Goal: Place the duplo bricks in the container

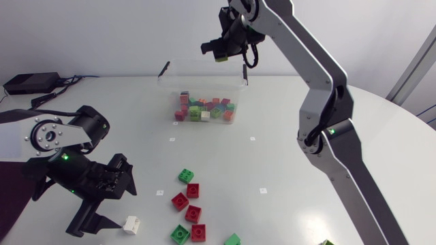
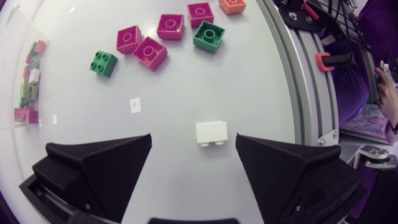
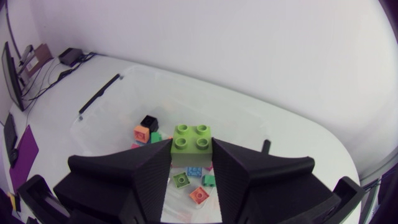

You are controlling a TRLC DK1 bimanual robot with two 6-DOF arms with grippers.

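My right gripper (image 1: pixel 218 52) hangs above the clear container (image 1: pixel 170 78) at the table's back, shut on a lime green duplo brick (image 3: pixel 191 138) held studs up between both fingers. The container (image 3: pixel 112 93) holds several mixed bricks (image 1: pixel 203 109). At the front left my left gripper (image 1: pixel 122 205) is low over the table and open. A white brick (image 2: pixel 210 132) lies on its side just ahead of the gap between its fingers, touching neither; it also shows from above as the white brick (image 1: pixel 131 224).
Loose bricks lie at the front centre: a green one (image 1: pixel 186 175), red ones (image 1: pixel 193 190) (image 1: pixel 179 201) (image 1: pixel 193 214), more green (image 1: pixel 180 234) (image 1: pixel 233 239). Ahead of the left gripper these appear as two green bricks (image 2: pixel 103 63) and magenta bricks (image 2: pixel 150 52). The table edge (image 2: pixel 292 93) runs close beside the white brick.
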